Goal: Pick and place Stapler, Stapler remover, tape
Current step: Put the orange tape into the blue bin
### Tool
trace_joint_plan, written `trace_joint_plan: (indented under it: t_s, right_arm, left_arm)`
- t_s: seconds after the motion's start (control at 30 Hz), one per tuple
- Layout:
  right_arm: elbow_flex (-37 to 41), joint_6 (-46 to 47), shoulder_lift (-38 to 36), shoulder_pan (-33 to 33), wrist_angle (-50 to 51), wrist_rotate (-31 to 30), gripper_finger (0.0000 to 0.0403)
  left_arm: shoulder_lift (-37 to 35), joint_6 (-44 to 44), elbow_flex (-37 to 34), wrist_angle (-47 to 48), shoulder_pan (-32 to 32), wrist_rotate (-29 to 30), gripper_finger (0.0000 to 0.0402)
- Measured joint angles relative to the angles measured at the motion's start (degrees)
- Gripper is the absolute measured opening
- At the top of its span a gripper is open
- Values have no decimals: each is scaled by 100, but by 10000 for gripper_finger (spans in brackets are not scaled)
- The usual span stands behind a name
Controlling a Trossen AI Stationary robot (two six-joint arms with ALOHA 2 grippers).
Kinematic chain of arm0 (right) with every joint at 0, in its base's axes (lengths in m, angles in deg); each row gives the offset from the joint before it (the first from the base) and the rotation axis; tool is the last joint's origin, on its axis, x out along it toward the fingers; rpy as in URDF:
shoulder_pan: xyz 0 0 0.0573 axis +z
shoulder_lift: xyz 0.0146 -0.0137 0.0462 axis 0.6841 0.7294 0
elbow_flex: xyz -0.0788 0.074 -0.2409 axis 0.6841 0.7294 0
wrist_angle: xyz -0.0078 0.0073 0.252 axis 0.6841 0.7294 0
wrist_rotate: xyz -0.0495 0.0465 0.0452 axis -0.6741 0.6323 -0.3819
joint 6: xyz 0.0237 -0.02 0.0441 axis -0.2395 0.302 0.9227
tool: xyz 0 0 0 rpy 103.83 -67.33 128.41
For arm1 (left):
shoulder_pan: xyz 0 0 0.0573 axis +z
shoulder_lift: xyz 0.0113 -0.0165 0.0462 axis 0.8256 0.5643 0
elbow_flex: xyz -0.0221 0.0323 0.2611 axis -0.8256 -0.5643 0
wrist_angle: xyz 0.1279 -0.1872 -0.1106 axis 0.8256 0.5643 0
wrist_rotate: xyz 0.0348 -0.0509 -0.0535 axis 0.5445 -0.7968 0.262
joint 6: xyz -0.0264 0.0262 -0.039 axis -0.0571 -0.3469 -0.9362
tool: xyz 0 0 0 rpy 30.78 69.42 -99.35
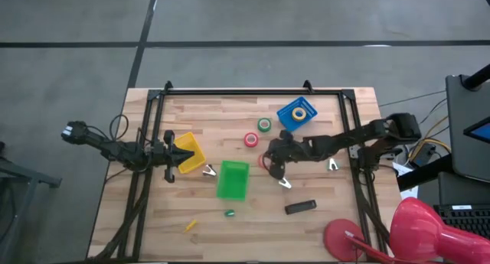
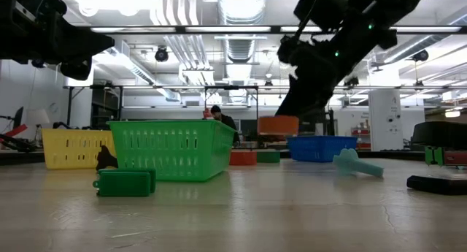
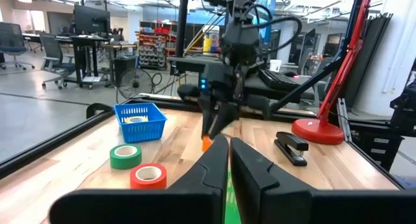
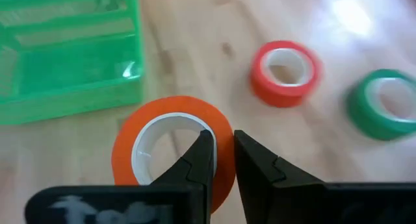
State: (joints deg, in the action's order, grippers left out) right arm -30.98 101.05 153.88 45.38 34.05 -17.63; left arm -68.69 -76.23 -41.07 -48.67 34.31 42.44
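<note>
The right gripper [image 4: 221, 160] is seen above the middle of the table, with its fingers closed on the wall of the orange tape roll [image 4: 172, 152], one finger inside the ring and one outside; in the low view the roll [image 2: 278, 125] is held clear of the table top. Just beside this gripper, toward the left arm, the green basket [image 1: 233, 179] is placed, and nothing can be seen inside it. On the far side of the gripper the red tape roll [image 1: 251, 139] and the green tape roll [image 1: 264, 125] are lying flat on the wood, near each other but apart. Further behind them the blue basket [image 1: 296, 114] is standing, and the yellow-orange tape roll [image 1: 299, 112] is kept in it. The stapler [image 1: 301, 206] is lying on the table on the near side of the right gripper, well apart from it. The left gripper [image 3: 229, 160] is held over the yellow basket [image 1: 189, 151] at the left part of the table, with its fingers almost together and nothing between them; the content of this basket cannot be told.
</note>
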Motion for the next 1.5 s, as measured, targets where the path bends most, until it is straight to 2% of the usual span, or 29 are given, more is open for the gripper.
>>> trace_joint_plan:
  t_s: [0.17,0.37,0.43,0.63,0.7,1.03,1.23,1.5]
  right_arm:
    - [0,4,-645,-77,653,-730,43]
    - [12,342,-1426,-375,1463,-1970,43]
    - [13,411,-1638,-577,1607,-2114,44]
    - [52,511,-1984,-1467,1802,-2127,44]
    - [67,542,-1980,-1804,1799,-1942,45]
    - [196,525,-1516,-3222,1930,-1388,47]
    - [221,501,-1081,-3617,1888,-1250,48]
    - [225,368,-666,-3716,1700,-1236,48]
  left_arm:
    - [0,0,0,0,0,-2,19]
    - [2,2,0,0,0,0,21]
    - [2,0,0,0,0,-2,19]
    - [13,0,0,0,0,0,20]
    - [13,0,0,2,0,-2,21]
    - [13,0,0,0,-1,-1,21]
    - [13,0,0,0,0,-2,19]
    - [13,0,0,0,-1,0,21]
